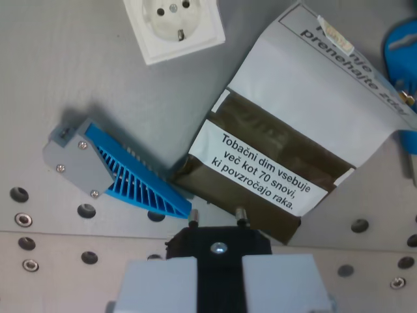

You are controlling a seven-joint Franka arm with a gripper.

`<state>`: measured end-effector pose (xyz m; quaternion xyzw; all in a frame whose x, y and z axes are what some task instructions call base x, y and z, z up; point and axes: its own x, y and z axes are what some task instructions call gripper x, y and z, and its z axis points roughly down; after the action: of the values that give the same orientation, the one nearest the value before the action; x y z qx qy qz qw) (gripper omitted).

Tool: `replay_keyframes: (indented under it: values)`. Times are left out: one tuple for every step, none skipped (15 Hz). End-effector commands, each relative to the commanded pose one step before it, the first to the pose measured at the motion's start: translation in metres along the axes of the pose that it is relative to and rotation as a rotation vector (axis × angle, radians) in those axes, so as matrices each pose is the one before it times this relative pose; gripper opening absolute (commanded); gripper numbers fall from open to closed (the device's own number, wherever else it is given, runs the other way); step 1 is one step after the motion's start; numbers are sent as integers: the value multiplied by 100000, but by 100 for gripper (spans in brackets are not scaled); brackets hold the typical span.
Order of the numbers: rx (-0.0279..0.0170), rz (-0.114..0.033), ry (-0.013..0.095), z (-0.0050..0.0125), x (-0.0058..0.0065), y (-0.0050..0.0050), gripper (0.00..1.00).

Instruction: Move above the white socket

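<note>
Socket-bound, the tool [218, 287] sat at the bottom of the wrist view, its pale fingers [163, 283] closed on a black plug. Just ahead lay a blue fin part [133, 173] and a tobacco pack [273, 176] on the metal surface [58, 72]. Farthest ahead, slightly left, the white socket [174, 26] lay flat, partly cropped. It looked rigid, light, smooth plastic; its square rim seemed the best place to grip.

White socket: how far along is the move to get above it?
Done: the white socket is already in the wrist view, at the top edge left of centre. In hand: the gripper sits at the bottom, nearest the tobacco pouch and the blue ribbed part, holding a black plug. Left: travel toward the view's top until the socket is centred.
</note>
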<state>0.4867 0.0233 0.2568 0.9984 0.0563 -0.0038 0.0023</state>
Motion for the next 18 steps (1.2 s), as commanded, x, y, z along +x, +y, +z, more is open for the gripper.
replay_keyframes:
  values:
    - [4175,-9517,5328,1303,439,-328,0]
    - [259,-956,-224,455,152,-63,0]
    - [177,-623,58,471,163,-61,0]
    - [139,-745,-37,491,173,-56,0]
    - [288,-924,-137,500,185,-51,0]
    - [293,-961,178,500,196,-43,0]
    - [236,-596,-271,500,204,-36,0]
    - [-22,-831,-174,500,213,-32,0]
    - [151,-686,19,500,221,-31,0]
    - [215,-662,-530,500,228,-30,0]
    - [88,-593,-481,500,235,-26,0]
    - [274,-797,-352,500,241,-21,0]
    - [250,-666,-292,500,242,-15,0]
    - [246,-393,-514,500,242,-7,0]
    - [125,-415,-180,500,239,-3,0]
    - [205,-514,-138,500,229,-3,0]
    - [172,-625,-61,500,220,-1,0]
    - [101,-198,217,500,205,3,0]
